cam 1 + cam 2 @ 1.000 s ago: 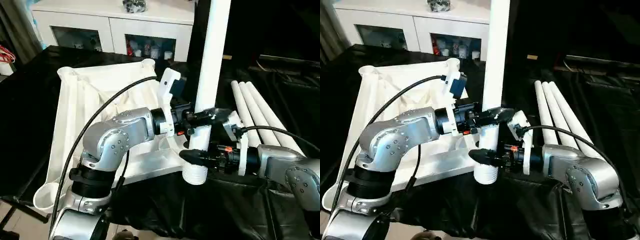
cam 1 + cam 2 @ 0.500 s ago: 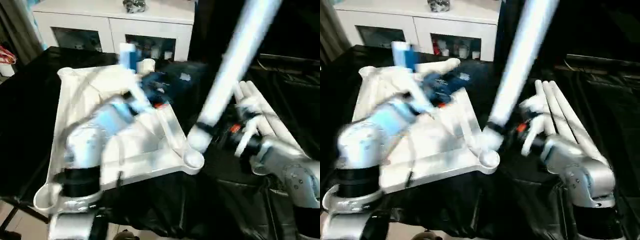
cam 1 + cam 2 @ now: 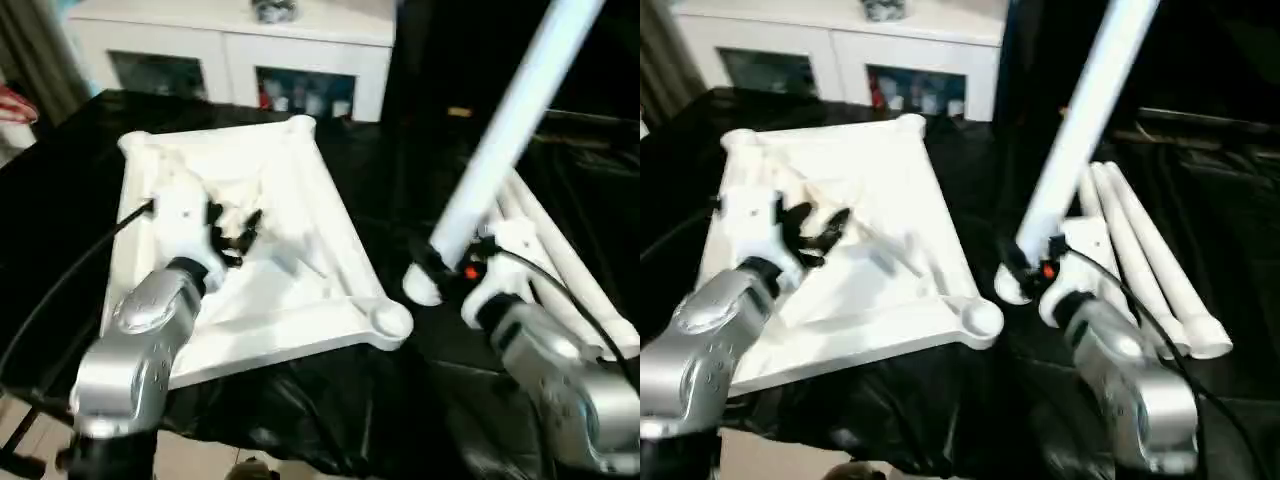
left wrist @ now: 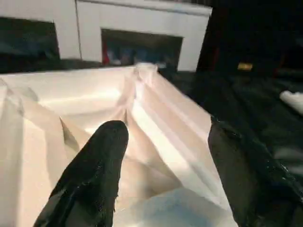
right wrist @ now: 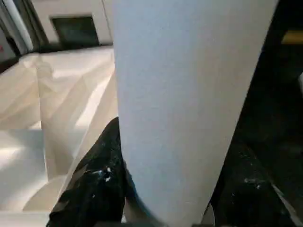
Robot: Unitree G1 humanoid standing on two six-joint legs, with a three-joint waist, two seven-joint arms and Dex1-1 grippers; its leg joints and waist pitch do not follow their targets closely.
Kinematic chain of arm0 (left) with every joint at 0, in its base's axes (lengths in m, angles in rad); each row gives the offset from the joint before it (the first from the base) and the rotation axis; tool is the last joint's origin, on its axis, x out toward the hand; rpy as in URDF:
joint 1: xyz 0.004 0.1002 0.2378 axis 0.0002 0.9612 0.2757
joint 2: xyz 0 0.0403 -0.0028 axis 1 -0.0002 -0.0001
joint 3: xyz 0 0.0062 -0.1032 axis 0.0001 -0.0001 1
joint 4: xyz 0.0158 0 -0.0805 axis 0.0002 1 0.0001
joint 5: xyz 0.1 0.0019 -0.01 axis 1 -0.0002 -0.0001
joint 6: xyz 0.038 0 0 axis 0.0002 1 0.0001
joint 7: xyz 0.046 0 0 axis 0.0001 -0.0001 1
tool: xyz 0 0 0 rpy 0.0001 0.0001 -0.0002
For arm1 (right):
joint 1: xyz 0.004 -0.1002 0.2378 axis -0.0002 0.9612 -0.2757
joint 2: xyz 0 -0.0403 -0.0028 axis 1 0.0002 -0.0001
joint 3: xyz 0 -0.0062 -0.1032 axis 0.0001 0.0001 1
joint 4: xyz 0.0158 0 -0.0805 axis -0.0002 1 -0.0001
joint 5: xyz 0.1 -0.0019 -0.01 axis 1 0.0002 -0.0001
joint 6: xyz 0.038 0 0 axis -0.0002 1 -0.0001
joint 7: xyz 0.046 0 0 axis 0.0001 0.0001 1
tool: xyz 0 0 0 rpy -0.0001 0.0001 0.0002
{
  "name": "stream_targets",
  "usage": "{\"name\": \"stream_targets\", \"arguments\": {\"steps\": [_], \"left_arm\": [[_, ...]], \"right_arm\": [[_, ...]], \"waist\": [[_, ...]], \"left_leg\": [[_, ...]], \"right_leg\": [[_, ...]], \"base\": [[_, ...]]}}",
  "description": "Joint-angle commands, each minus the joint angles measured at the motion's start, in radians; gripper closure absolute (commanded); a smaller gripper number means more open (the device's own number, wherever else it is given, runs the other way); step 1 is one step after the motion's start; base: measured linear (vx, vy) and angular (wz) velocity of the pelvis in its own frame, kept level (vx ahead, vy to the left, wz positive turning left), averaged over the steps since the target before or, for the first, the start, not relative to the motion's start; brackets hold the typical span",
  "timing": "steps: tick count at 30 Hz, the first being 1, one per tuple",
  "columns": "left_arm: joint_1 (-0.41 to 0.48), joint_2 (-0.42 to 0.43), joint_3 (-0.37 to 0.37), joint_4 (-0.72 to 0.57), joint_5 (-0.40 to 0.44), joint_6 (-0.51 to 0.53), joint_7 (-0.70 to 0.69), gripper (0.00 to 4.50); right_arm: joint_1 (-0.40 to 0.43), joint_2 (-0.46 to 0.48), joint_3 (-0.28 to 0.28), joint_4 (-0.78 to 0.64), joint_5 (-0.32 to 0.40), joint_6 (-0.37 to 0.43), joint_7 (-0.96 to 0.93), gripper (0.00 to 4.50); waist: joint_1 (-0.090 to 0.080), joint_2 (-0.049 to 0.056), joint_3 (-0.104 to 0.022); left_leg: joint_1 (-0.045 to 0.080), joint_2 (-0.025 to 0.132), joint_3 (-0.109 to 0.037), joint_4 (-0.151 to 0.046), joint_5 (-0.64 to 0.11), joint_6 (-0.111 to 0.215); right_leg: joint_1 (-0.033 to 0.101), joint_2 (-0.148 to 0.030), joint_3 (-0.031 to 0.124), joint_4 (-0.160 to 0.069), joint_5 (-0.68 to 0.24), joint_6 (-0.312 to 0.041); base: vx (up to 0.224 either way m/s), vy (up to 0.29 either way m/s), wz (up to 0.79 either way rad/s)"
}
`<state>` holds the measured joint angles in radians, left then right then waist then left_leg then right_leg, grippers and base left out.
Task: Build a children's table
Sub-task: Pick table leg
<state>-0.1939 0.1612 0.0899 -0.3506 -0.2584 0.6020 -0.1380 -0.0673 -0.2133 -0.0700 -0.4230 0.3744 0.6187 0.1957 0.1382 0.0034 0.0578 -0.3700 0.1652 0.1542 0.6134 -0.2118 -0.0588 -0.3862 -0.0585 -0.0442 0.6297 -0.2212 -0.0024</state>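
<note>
The children's table top point(image 3: 300, 190) lies upside down on the black cloth, ribbed underside up, with a round corner socket point(image 3: 388, 322) at its near right. My left gripper point(image 3: 232, 232) hovers open over the underside, nothing between its fingers point(image 4: 94, 175). To the right of that corner my right gripper point(image 3: 440, 268) is shut on the lower end of a white leg point(image 3: 505, 130). This leg slants up and to the right, its foot just off the socket. In the right wrist view the leg point(image 5: 189, 94) sits between both black fingers point(image 5: 94, 189).
Other white legs point(image 3: 1145, 265) lie side by side on the cloth at the right, behind my right forearm. A white cabinet with glass doors point(image 3: 230, 50) stands behind the table. A black cable point(image 3: 60, 290) runs along my left arm.
My left gripper has let go of the leg and swung back left over the table top. The right gripper has tipped the leg from upright to slanting right, its foot now beside the corner socket.
</note>
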Motion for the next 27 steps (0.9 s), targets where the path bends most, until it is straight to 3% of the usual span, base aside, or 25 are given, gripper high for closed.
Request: {"name": "stream_targets", "arguments": {"steps": [1,4,5,6,9,10,11,12,13,14,15,16,17,18,19,21,23,24,25,26,27], "left_arm": [[0.018,-0.015,-0.017,-0.022,0.002,-0.013,0.010,1.35],[0.031,-0.013,-0.078,-0.011,0.048,-0.059,0.009,1.35],[0.026,-0.023,-0.089,-0.004,0.046,-0.053,0.011,1.35],[0.016,-0.025,-0.089,0.002,0.042,-0.032,0.016,1.35],[-0.008,-0.016,-0.076,0.049,0.059,-0.012,0.023,1.35],[-0.006,-0.006,-0.081,0.055,0.066,-0.014,0.015,1.35],[-0.004,-0.002,-0.085,0.054,0.068,-0.014,0.009,1.35],[-0.001,0.002,-0.090,0.053,0.071,-0.014,0.004,1.35],[0.007,0.002,-0.095,0.041,0.060,-0.015,-0.008,1.35],[0.015,0.000,-0.101,0.038,0.053,-0.018,-0.017,1.35],[0.019,-0.001,-0.106,0.040,0.051,-0.021,-0.021,1.35],[0.022,-0.004,-0.111,0.043,0.051,-0.020,-0.022,1.35],[0.022,-0.006,-0.116,0.047,0.058,-0.021,-0.017,1.35],[0.019,-0.007,-0.116,0.050,0.059,-0.021,-0.014,1.35],[0.010,-0.020,-0.101,0.058,0.044,-0.018,-0.010,1.35],[-0.007,-0.038,-0.074,0.077,0.019,-0.020,-0.008,1.35],[-0.004,-0.041,-0.086,0.095,0.039,-0.034,-0.003,1.35],[0.000,-0.043,-0.089,0.089,0.040,-0.032,-0.004,1.35],[0.008,-0.051,-0.085,0.080,0.031,-0.033,-0.006,1.35],[0.029,-0.068,-0.076,0.063,0.023,-0.031,0.011,1.35],[0.041,-0.082,-0.065,0.054,0.019,-0.031,0.028,1.35]], "right_arm": [[0.022,-0.008,-0.014,-0.027,0.000,-0.001,0.003,2.61],[0.062,-0.030,-0.020,-0.015,-0.038,-0.010,-0.011,2.61],[0.071,-0.034,-0.035,-0.007,-0.049,-0.014,-0.026,2.61],[0.071,-0.032,-0.046,-0.008,-0.046,-0.011,-0.030,2.61],[0.069,-0.021,-0.036,-0.014,-0.062,-0.015,-0.054,2.61],[0.073,-0.014,-0.037,-0.018,-0.066,-0.019,-0.062,2.61],[0.075,-0.011,-0.039,-0.020,-0.064,-0.020,-0.064,2.61],[0.078,-0.007,-0.040,-0.023,-0.061,-0.020,-0.065,2.61],[0.082,-0.010,-0.032,-0.021,-0.068,-0.019,-0.066,2.61],[0.083,-0.012,-0.017,-0.015,-0.078,-0.017,-0.068,2.61],[0.082,-0.012,-0.007,-0.008,-0.084,-0.015,-0.068,2.61],[0.082,-0.013,-0.003,-0.006,-0.082,-0.010,-0.065,2.61],[0.080,-0.015,-0.002,-0.007,-0.078,-0.010,-0.058,2.61],[0.077,-0.013,-0.003,-0.009,-0.073,-0.009,-0.055,2.61],[0.063,-0.002,-0.009,-0.015,-0.045,0.006,-0.044,2.61],[0.041,0.005,-0.012,-0.012,-0.021,0.020,-0.026,2.61],[0.024,-0.020,0.003,0.014,-0.035,0.016,0.004,2.61],[0.017,-0.030,0.007,0.022,-0.041,0.017,0.010,2.61],[0.010,-0.034,0.008,0.030,-0.034,0.018,0.021,2.61],[0.005,-0.049,0.018,0.038,-0.035,0.017,0.041,2.61],[-0.001,-0.060,0.029,0.045,-0.038,0.016,0.057,2.61]], "waist": [[-0.013,0.002,-0.052],[-0.014,0.002,-0.050],[-0.013,0.009,-0.051],[-0.014,0.013,-0.059],[-0.021,0.009,-0.080],[-0.023,0.010,-0.080],[-0.031,0.015,-0.075],[-0.032,0.017,-0.074],[-0.039,0.027,-0.060],[-0.050,0.034,-0.046],[-0.060,0.036,-0.040],[-0.063,0.035,-0.039],[-0.063,0.034,-0.048],[-0.063,0.034,-0.048],[-0.059,0.041,-0.051],[-0.059,0.036,-0.052],[-0.053,0.016,-0.056],[-0.051,0.017,-0.055],[-0.052,0.006,-0.055],[-0.046,0.017,-0.059],[-0.049,-0.003,-0.061]], "left_leg": [[0.008,0.056,-0.018,-0.091,-0.173,-0.041],[0.007,0.054,-0.019,-0.092,-0.192,-0.038],[0.008,0.055,-0.020,-0.091,-0.187,-0.043],[-0.005,0.050,-0.020,-0.076,-0.041,-0.028],[-0.024,0.025,-0.011,-0.052,0.097,0.038],[-0.027,0.023,-0.009,-0.051,0.084,0.050],[-0.035,0.021,-0.009,-0.053,0.027,0.068],[-0.030,0.023,-0.009,-0.056,-0.038,0.069],[-0.007,0.034,-0.011,-0.070,-0.249,0.042],[0.009,0.042,-0.019,-0.084,-0.370,0.003],[0.017,0.042,-0.028,-0.091,-0.436,-0.025],[0.016,0.040,-0.030,-0.094,-0.446,-0.030],[0.008,0.043,-0.033,-0.102,-0.398,-0.027],[0.008,0.043,-0.033,-0.102,-0.398,-0.027],[0.001,0.047,-0.030,-0.104,-0.343,-0.022],[0.000,0.045,-0.027,-0.101,-0.318,-0.018],[-0.005,0.048,-0.023,-0.099,-0.257,-0.001],[-0.003,0.048,-0.021,-0.099,-0.254,0.000],[-0.001,0.048,-0.018,-0.097,-0.255,0.003],[0.003,0.049,-0.018,-0.095,-0.243,0.000],[-0.007,0.051,-0.017,-0.095,-0.216,0.006]], "right_leg": [[0.039,-0.075,0.053,-0.083,-0.135,-0.104],[0.037,-0.075,0.055,-0.094,-0.194,-0.081],[0.034,-0.074,0.056,-0.093,-0.183,-0.074],[0.028,-0.067,0.054,-0.080,-0.005,-0.098],[0.028,-0.053,0.037,-0.064,0.206,-0.143],[0.023,-0.052,0.035,-0.068,0.198,-0.151],[0.018,-0.054,0.030,-0.082,0.128,-0.160],[0.019,-0.057,0.027,-0.089,0.031,-0.158],[0.018,-0.065,0.025,-0.110,-0.297,-0.123],[0.004,-0.064,0.024,-0.134,-0.501,-0.068],[0.005,-0.065,0.018,-0.146,-0.580,-0.024],[0.009,-0.066,0.016,-0.149,-0.592,-0.008],[0.021,-0.075,0.022,-0.147,-0.538,0.003],[0.021,-0.075,0.022,-0.147,-0.538,0.003],[0.020,-0.076,0.029,-0.140,-0.460,-0.011],[0.021,-0.076,0.030,-0.135,-0.419,-0.033],[0.025,-0.078,0.035,-0.123,-0.371,-0.042],[0.022,-0.077,0.036,-0.126,-0.378,-0.043],[0.018,-0.076,0.036,-0.129,-0.391,-0.041],[0.017,-0.078,0.038,-0.125,-0.382,-0.047],[0.026,-0.079,0.036,-0.118,-0.336,-0.056]], "base": [[0.000,0.000,0.00],[0.000,0.000,0.00],[0.000,0.000,0.00],[0.000,0.000,0.00],[0.000,0.000,0.00],[0.000,0.000,0.00],[0.000,0.000,0.00],[-0.055,0.002,-0.01],[-0.054,0.010,0.00],[-0.054,0.010,0.00],[-0.052,0.025,-0.03],[0.000,0.000,0.00],[0.000,0.000,0.00],[0.000,0.000,0.00],[0.000,0.000,0.00],[0.000,0.000,0.00],[0.000,0.000,0.00],[0.000,0.000,0.00],[0.000,0.000,0.00],[0.000,0.000,0.00],[0.000,0.000,0.00]]}}
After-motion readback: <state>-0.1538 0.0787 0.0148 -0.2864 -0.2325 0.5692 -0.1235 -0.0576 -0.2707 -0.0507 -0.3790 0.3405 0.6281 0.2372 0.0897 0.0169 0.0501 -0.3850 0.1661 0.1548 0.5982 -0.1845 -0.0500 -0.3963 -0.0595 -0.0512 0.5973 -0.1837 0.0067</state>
